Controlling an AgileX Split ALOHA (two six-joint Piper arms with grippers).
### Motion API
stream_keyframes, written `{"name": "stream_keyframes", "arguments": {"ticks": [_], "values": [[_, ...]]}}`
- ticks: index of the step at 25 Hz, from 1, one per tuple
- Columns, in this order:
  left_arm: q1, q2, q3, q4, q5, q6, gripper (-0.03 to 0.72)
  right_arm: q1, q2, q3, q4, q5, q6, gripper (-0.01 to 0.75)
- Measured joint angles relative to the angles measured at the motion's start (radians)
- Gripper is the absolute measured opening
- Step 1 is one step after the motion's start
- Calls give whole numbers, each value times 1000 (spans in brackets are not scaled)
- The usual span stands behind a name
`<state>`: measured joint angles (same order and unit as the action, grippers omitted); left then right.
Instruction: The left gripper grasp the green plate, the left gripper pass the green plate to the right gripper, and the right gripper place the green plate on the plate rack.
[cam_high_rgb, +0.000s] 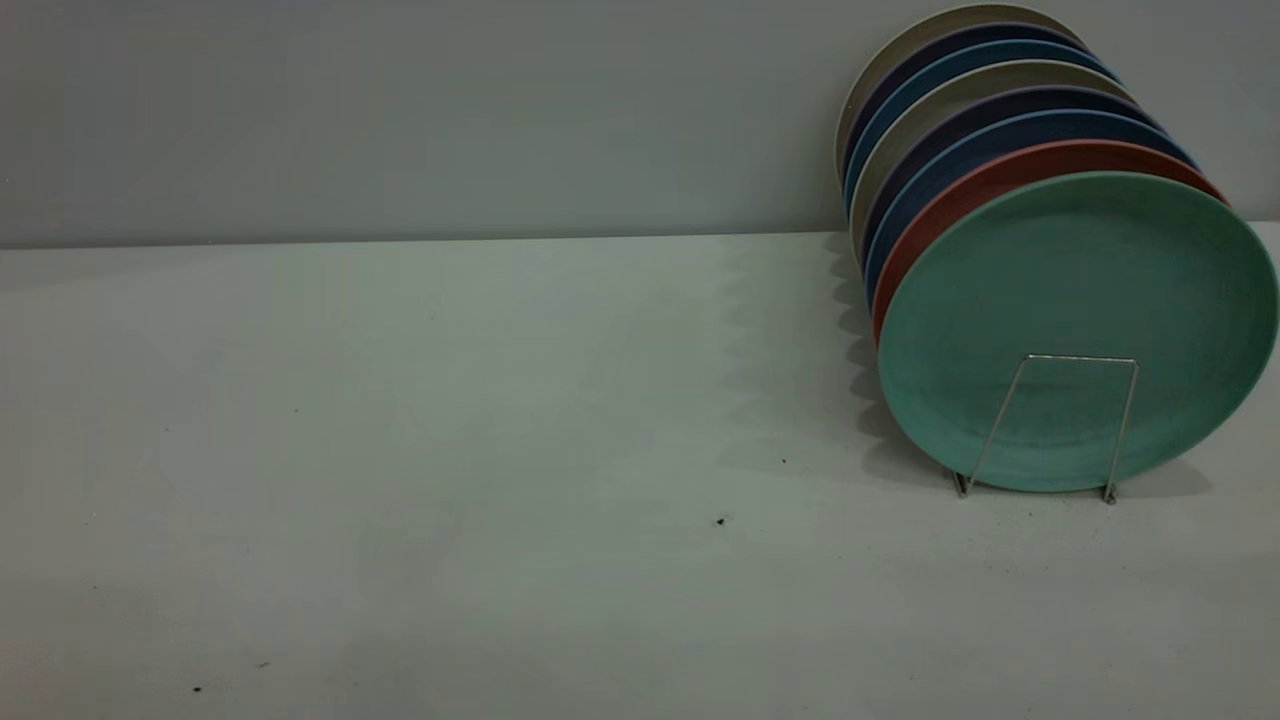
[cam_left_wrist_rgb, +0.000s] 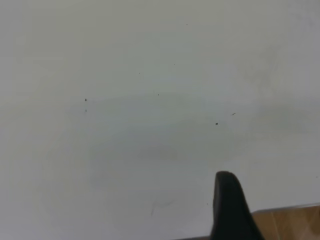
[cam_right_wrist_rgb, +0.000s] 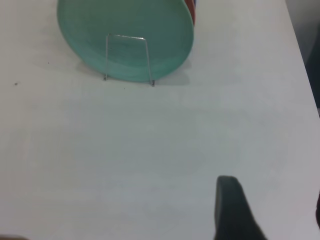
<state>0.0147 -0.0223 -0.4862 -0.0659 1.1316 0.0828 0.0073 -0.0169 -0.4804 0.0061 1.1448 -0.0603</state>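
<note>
- One green plate (cam_high_rgb: 1075, 330) standing on edge at the front of a row of plates, in the plate rack (cam_high_rgb: 1050, 425), front wire loop across its face.
- Likely light, stiff, smooth plastic; best pinched at the bare upper rim.
- Behind it, touching or nearly so, a salmon-pink plate (cam_high_rgb: 960, 195), then dark blue ones.
- Well apart from the right pincer (cam_right_wrist_rgb: 231, 210), out over bare bench (cam_high_rgb: 400, 450); it is partly open.
- Nowhere near the left pincer (cam_left_wrist_rgb: 227, 210); that one is mostly open.
</note>
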Motion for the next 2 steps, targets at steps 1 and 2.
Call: {"name": "stream_keyframes", "arguments": {"ticks": [1,2], "values": [[0,0,0,0,0,0,459,0,0,0,0,0,0,411],[0,0,0,0,0,0,459,0,0,0,0,0,0,411]]}}
